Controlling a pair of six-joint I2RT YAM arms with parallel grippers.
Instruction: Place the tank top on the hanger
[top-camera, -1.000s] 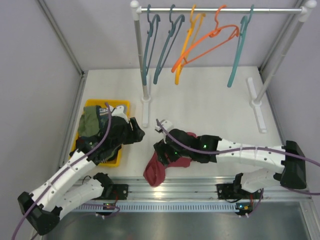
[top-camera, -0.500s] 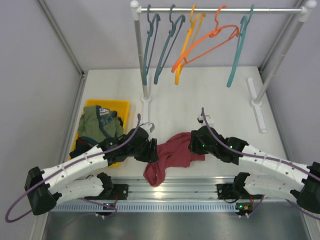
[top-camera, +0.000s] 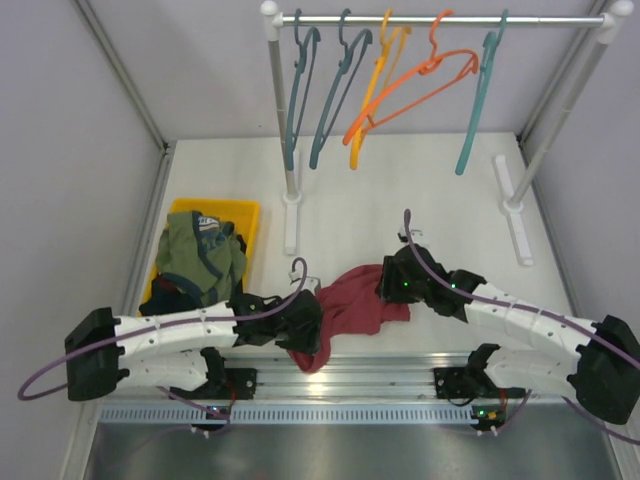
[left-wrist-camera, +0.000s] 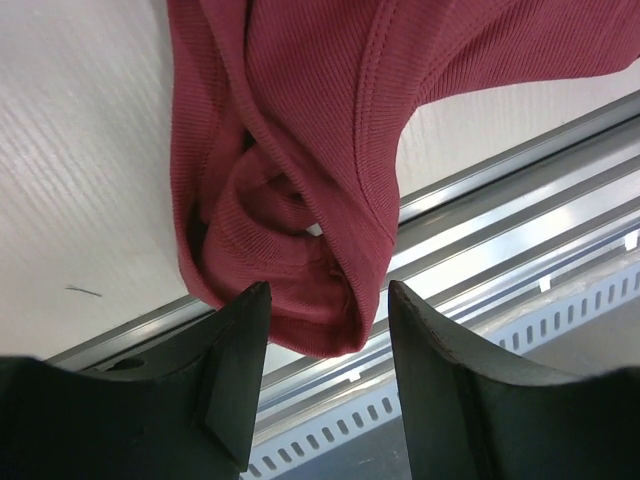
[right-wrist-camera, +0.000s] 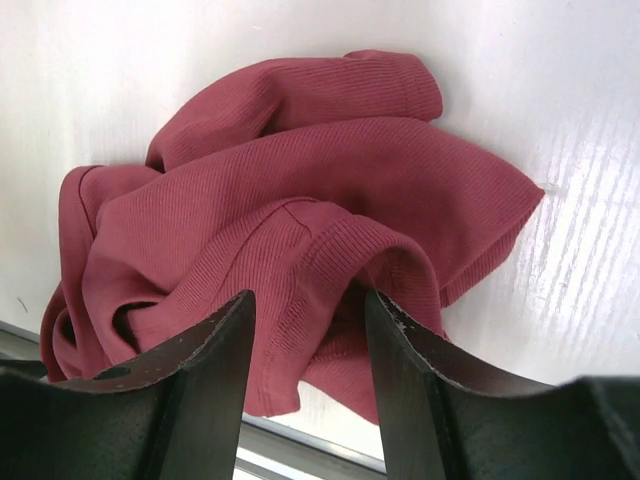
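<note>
The maroon tank top (top-camera: 350, 305) lies crumpled at the table's front edge, its lower end drooping onto the metal rail. My left gripper (top-camera: 306, 325) is open over that lower left end; in the left wrist view the tank top (left-wrist-camera: 300, 150) bunches just ahead of the left gripper (left-wrist-camera: 325, 315). My right gripper (top-camera: 396, 284) is open at the cloth's right side; in the right wrist view a raised fold of the tank top (right-wrist-camera: 300, 170) sits between the tips of the right gripper (right-wrist-camera: 310, 315). The light teal hanger (top-camera: 480, 95) hangs at the rail's right end.
Two darker blue-teal hangers (top-camera: 300, 90), a yellow hanger (top-camera: 375, 95) and an orange hanger (top-camera: 420, 85) hang on the rack bar (top-camera: 440, 18). The rack's feet (top-camera: 292, 225) stand on the table. A yellow bin (top-camera: 250, 212) at left holds an olive garment (top-camera: 200, 250).
My left arm swung from the bin to the tank top's lower left end. My right arm drew back to the cloth's right side, and the tank top stayed as it lay.
</note>
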